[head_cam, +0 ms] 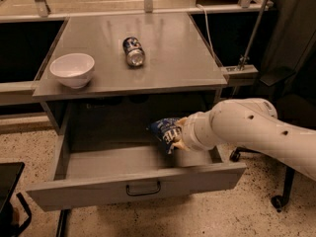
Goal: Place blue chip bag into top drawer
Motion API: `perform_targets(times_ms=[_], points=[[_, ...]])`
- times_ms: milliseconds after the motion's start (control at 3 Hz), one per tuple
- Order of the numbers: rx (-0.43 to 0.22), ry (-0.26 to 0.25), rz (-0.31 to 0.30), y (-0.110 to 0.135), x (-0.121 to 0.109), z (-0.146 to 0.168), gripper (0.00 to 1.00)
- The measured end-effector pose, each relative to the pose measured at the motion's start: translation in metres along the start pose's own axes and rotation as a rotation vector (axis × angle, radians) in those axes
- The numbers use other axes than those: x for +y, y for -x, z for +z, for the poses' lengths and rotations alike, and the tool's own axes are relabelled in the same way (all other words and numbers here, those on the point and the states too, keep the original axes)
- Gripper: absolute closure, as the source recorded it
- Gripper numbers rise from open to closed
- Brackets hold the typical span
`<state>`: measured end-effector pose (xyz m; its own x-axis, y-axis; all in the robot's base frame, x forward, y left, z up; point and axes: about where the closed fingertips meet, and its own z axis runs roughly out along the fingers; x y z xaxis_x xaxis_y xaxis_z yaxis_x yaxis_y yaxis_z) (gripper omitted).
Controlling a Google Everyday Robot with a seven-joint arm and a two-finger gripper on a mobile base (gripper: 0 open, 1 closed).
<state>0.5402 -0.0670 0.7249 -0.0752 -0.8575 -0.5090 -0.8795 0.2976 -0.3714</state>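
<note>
A white bowl [72, 69] and a soda can [134, 52] lay on the tabletop [173, 63] while, over the open top drawer [133, 186], the blue chip bag [164, 130], likely light, crinkly and slippery, hung pinched at its right edge by the gripper [178, 134].

Single view, high in front, angled down.
Table [168, 38] at 12 o'clock, open drawer [89, 194] close below; gripper [177, 133], clamped on the bag [164, 128], just off centre toward 4 o'clock.
</note>
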Motion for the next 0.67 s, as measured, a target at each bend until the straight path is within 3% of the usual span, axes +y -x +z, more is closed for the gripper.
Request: perform_targets(times_ms=[333,667], points=[[-0.018,0.032,0.027,-0.008,-0.009,0.001,1.0],[-0.039,0.095,0.063,-0.021,-0.022,0.027,1.0]])
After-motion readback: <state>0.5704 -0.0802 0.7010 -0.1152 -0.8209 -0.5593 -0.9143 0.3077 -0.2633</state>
